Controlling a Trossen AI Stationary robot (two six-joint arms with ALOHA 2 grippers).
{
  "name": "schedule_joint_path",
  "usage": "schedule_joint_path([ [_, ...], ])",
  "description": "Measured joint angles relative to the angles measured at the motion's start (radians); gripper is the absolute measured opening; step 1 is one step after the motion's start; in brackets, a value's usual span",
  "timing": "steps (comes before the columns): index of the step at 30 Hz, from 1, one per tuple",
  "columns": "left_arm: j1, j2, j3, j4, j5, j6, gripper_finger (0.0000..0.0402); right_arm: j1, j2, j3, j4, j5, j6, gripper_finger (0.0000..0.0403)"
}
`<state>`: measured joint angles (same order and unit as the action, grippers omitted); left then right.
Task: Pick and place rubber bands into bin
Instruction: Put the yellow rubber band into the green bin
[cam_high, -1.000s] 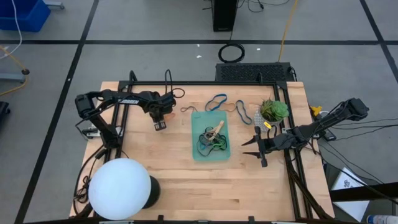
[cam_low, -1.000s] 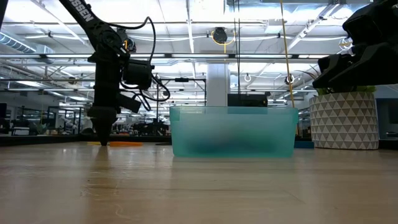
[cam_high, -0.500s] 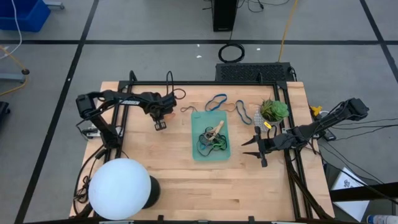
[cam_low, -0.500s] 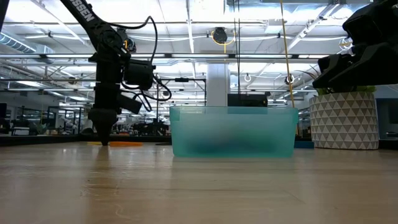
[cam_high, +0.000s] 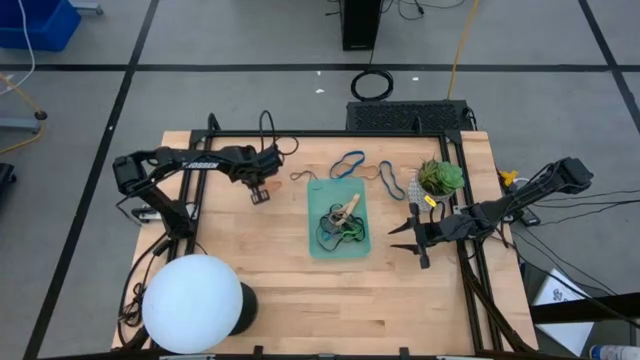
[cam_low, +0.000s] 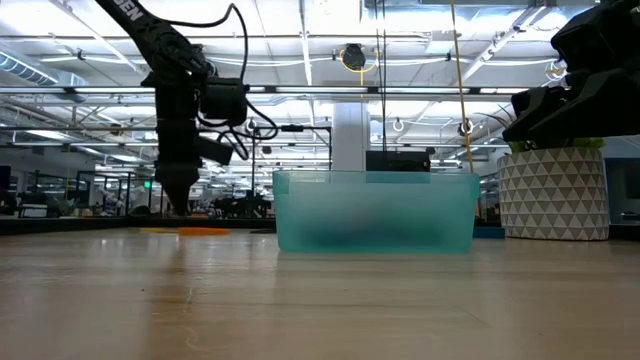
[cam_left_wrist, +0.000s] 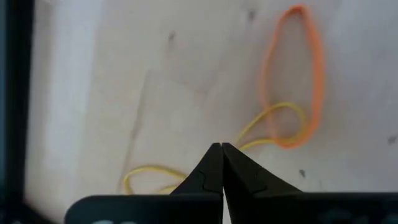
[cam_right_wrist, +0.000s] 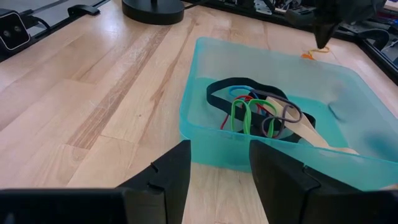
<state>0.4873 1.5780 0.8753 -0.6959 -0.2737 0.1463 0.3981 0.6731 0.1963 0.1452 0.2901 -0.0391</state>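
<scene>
The teal bin (cam_high: 322, 240) sits mid-table and holds black, green, blue and red rubber bands (cam_right_wrist: 252, 109) and a tan stick. More bands lie on the table beyond it: a blue one (cam_high: 348, 163), a blue and orange pair (cam_high: 386, 176) and a thin one (cam_high: 304, 178). My left gripper (cam_high: 260, 195) is shut, pointing down left of the bin, its tips (cam_left_wrist: 221, 149) just over a yellow band (cam_left_wrist: 273, 121) that lies beside an orange band (cam_left_wrist: 314, 74). My right gripper (cam_right_wrist: 219, 180) is open and empty, level, facing the bin's right wall. My left gripper is shut directly over the yellow band (cam_left_wrist: 245, 140), which runs behind the fingertips. The fingers hide that spot, so I cannot tell whether they pinch or touch it. The band's loops on either side lie slack on the table.
A leafy green ball in a white patterned pot (cam_high: 440, 180) stands at the far right. A white globe lamp on a black base (cam_high: 193, 303) stands at the near left. Bare wood lies between the bin and the table's near edge.
My left gripper has risen a little off the table and gone slightly toward the far edge, closing fully.
</scene>
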Motion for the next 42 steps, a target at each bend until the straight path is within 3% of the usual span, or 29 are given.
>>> schedule_joint_path([
  [10, 0.003, -0.001, 0.001, 0.020, -0.048, -0.066, 0.0042, 0.000, 0.000, 0.000, 0.000, 0.000, -0.001, 0.0157],
  [18, 0.002, -0.002, 0.002, 0.018, -0.042, -0.075, 0.0046, 0.000, 0.000, 0.000, 0.000, 0.000, -0.001, 0.0157],
  [26, 0.006, -0.003, 0.003, 0.003, 0.060, -0.068, 0.0050, 0.000, 0.000, 0.000, 0.000, 0.000, -0.001, 0.0157],
  [29, 0.007, -0.003, 0.003, -0.010, 0.064, -0.067, 0.0073, 0.000, 0.000, 0.000, 0.000, 0.000, -0.001, 0.0157],
  [36, 0.007, -0.003, 0.003, -0.006, 0.038, -0.052, 0.0172, 0.000, 0.000, 0.000, 0.000, 0.000, -0.001, 0.0157],
  [42, 0.001, -0.003, 0.003, -0.007, 0.040, -0.095, 0.0215, 0.000, 0.000, 0.000, 0.000, 0.000, -0.001, 0.0157],
])
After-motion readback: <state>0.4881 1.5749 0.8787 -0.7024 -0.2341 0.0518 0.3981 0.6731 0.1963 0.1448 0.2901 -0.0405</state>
